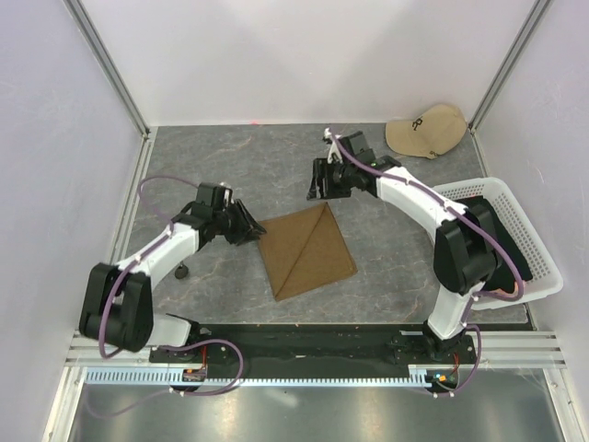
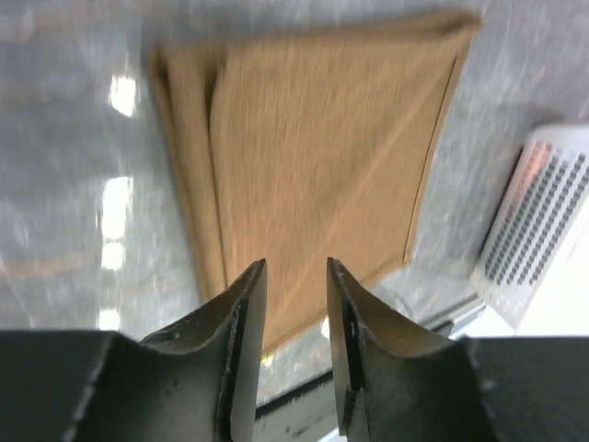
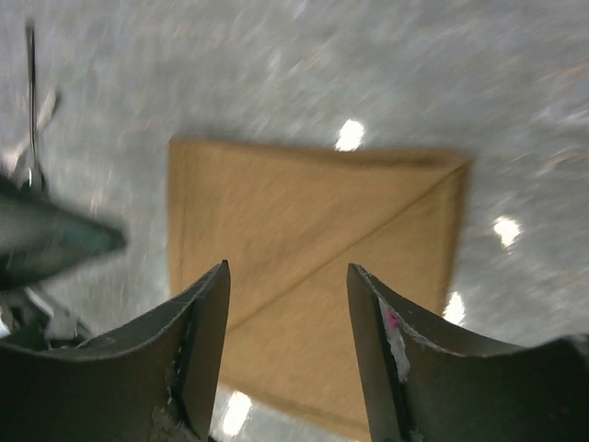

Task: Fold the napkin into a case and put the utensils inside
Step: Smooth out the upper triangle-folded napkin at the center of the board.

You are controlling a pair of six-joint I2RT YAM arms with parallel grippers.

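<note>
The napkin (image 1: 306, 250) lies on the bench (image 1: 221, 166), midway between the two arms: an olive-brown cloth lying flat in a squarish fold, with a diagonal edge running corner to corner across its top layer. The left end effector (image 1: 250, 227) sits just beside the cloth's left corner, jaws parted a little and empty. The right end effector (image 1: 317, 191) hovers just off the far corner, jaws wider and likewise empty. Expect the cloth to be light, limp and matte: it should not slip in the grip, but it will sag and drag its lower layers if you lift it by one point. You would do best to pinch a free corner, or the loose diagonal edge of the top layer only, low against the bench. A spoon and other cutlery can be made out at the left, beyond the napkin; the white mesh basket (image 1: 515, 198) stands well apart at the right
</note>
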